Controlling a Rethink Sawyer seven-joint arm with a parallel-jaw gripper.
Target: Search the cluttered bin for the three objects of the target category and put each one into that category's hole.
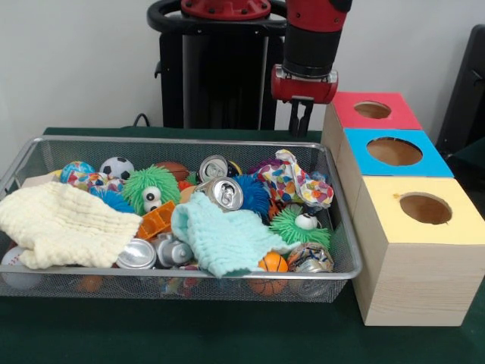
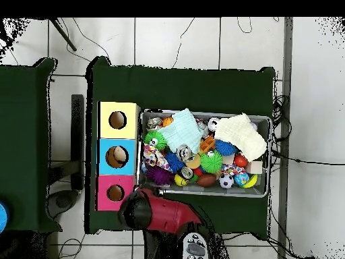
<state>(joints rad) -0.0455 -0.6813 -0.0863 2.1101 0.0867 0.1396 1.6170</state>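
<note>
The gripper [image 1: 301, 121] hangs from the red and black arm [image 1: 311, 45] behind the bin's far rim, beside the red-topped box [image 1: 371, 112]; its two dark fingers look close together with nothing between them, though against the dark pedestal I cannot tell for sure whether they are shut. Below and in front of it lies the bin [image 1: 345, 250], a wide wire-mesh basket full of clutter. Left of the gripper, a silvery can [image 1: 214, 167] stands just inside the far side, and a second can [image 1: 225, 193] lies touching it on the near side, its pull-tab top facing the camera. Farther forward, a third can [image 1: 138, 255] and a dented one [image 1: 173, 250] rest side by side at the near wall, between the cream cloth [image 1: 64, 224] and the mint cloth [image 1: 220, 239]. A green fuzzy toy with eyes [image 1: 151, 189] sits beside the upper cans, with a small football [image 1: 116, 167] farther along the far side. The blue-topped box [image 1: 394, 152] and yellow-topped box [image 1: 424, 208] continue the row toward the camera, each with a round hole. From overhead, the arm [image 2: 158, 212] covers the bin's [image 2: 264, 120] corner beside the red box [image 2: 116, 193].
</note>
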